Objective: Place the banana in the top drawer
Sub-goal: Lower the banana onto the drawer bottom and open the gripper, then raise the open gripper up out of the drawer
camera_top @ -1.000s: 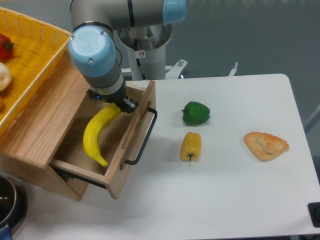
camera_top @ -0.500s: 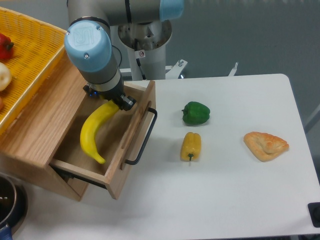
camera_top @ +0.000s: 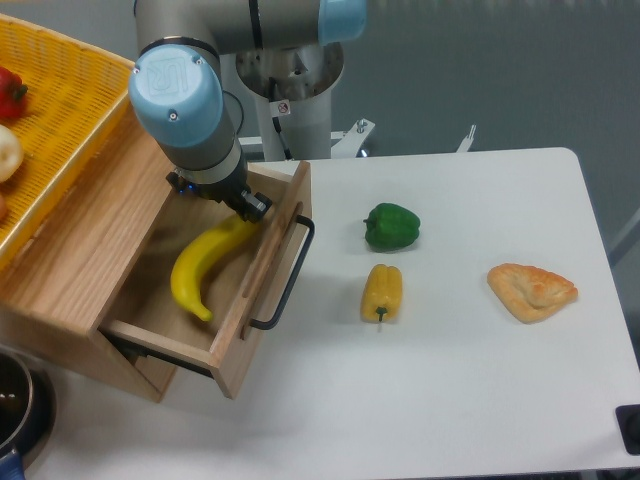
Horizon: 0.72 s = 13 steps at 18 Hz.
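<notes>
I see the long curved yellow banana (camera_top: pixel 205 267) has dropped flatter inside the open light-oak top drawer (camera_top: pixel 262 292), just below my fingers (camera_top: pixel 243 208), whose opening I cannot tell—release seems under way.

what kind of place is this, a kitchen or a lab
Most likely a robotics lab, not a kitchen: an arm's gripper works over a wooden drawer on a bare white table, with loose food items like a green pepper.

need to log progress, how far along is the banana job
Done: the top drawer is pulled open and the banana lies inside it. In hand: the gripper sits just above the banana's upper end; grip unclear. Left: pulling the arm clear.
</notes>
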### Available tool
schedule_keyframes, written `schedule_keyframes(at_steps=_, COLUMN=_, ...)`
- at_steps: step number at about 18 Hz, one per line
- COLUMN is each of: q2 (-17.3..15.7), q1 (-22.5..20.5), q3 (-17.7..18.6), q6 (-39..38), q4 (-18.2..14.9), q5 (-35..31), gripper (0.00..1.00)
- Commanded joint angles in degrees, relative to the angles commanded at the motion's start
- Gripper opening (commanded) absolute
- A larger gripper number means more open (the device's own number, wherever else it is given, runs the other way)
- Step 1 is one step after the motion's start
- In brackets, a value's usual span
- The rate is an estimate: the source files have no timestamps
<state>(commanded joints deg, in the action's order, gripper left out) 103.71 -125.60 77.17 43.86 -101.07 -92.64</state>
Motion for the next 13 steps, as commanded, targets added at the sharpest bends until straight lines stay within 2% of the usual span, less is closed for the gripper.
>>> schedule_keyframes(at_steps=2, q2=-0.09, q1=-0.17, q3=-0.09, q6=0.44, q4=0.09, q5=0.17, gripper=0.58)
schedule_keyframes(at_steps=3, q2=-0.09, q1=-0.26, q3=-0.26, q6=0.7, q4=0.09, q5=0.26, gripper=0.68)
schedule_keyframes(at_steps=4, q2=-0.17, q1=-0.26, q3=-0.44, q6=0.96, q4=0.26, q5=0.26, gripper=0.91)
schedule_keyframes(at_steps=5, q2=-0.18, q1=-0.52, q3=-0.7, q6=1.75, q4=0.87, q5=0.26, gripper=0.97)
schedule_keyframes(at_steps=7, q2=-1.05, q1=-0.79, q3=-0.7, q6=2.2, q4=2.19, q5=0.61, gripper=0.98)
schedule_keyframes(at_steps=13, q2=-2.72, q1=-1.4, q3=-0.97, q6=2.37, q4=2.55, q5=1.23, gripper=0.99)
